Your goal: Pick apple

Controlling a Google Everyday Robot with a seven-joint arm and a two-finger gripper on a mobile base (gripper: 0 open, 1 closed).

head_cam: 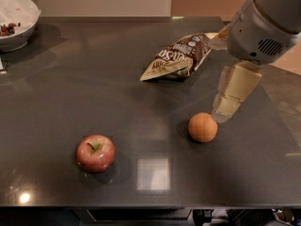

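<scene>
The apple [95, 153] is red and glossy with a yellowish-green patch round its short stem. It sits on the dark grey table [70, 88] near the front left. My gripper [225, 111] hangs from the arm at the right, just above and right of a plain orange round fruit [202, 127]. It is far to the right of the apple.
A brown and cream snack bag [177, 56] lies at the back middle of the table. A white bowl [16, 25] with dark bits stands at the back left corner. The table's front edge runs along the bottom.
</scene>
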